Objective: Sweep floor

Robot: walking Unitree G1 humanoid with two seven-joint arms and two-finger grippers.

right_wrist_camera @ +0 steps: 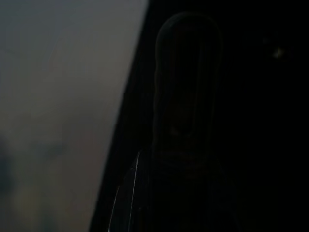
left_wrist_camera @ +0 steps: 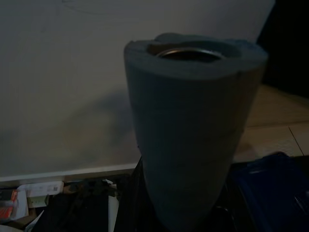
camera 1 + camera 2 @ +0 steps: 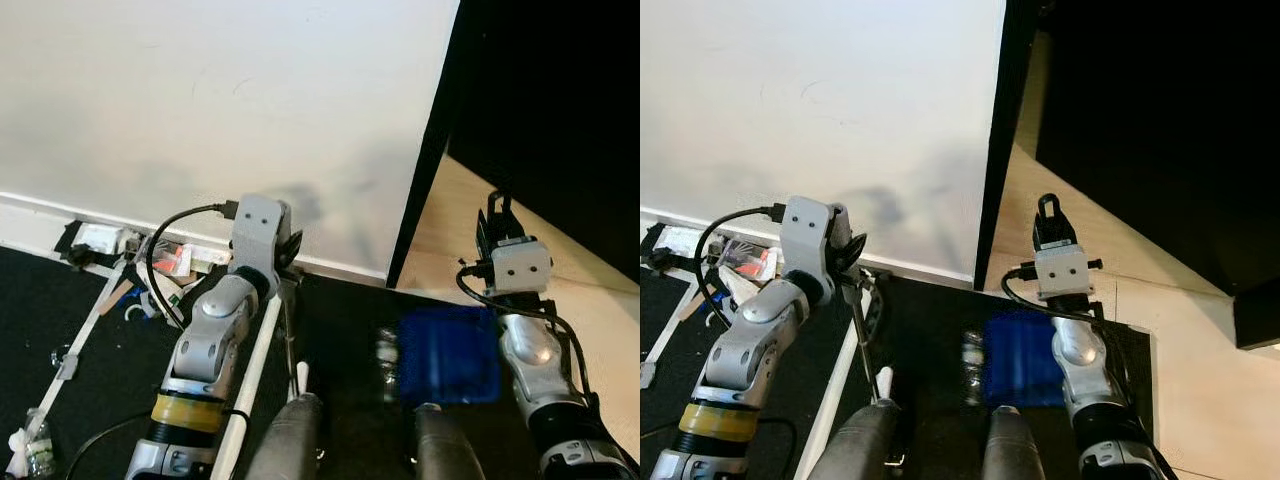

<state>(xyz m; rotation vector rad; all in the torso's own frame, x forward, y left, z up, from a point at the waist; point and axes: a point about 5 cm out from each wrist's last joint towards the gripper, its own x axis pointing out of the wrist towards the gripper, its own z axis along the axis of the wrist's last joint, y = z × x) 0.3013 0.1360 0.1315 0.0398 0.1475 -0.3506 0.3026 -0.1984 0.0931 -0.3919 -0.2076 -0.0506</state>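
My left gripper [image 3: 288, 256] is raised before the white wall, shut on the broom handle [image 2: 190, 130], whose grey padded end with a metal rim stands close to the left wrist camera. The broom's thin grey metal pole [image 3: 254, 368] runs down from my left gripper; the broom head is hidden. My right gripper [image 3: 1048, 228] is held up near the dark doorway, shut on a black looped dustpan handle [image 1: 186, 96]. Below it, the blue dustpan [image 3: 450, 355] lies over the black floor mat.
Litter and papers [image 3: 170, 262] lie along the baseboard at the left, with a white strip [image 3: 90, 320] and a plastic bottle [image 3: 35, 445] on the dark floor. A clear bottle [image 3: 387, 352] lies beside the dustpan. A black door frame [image 3: 425, 170] borders the wooden floor [image 3: 450, 220].
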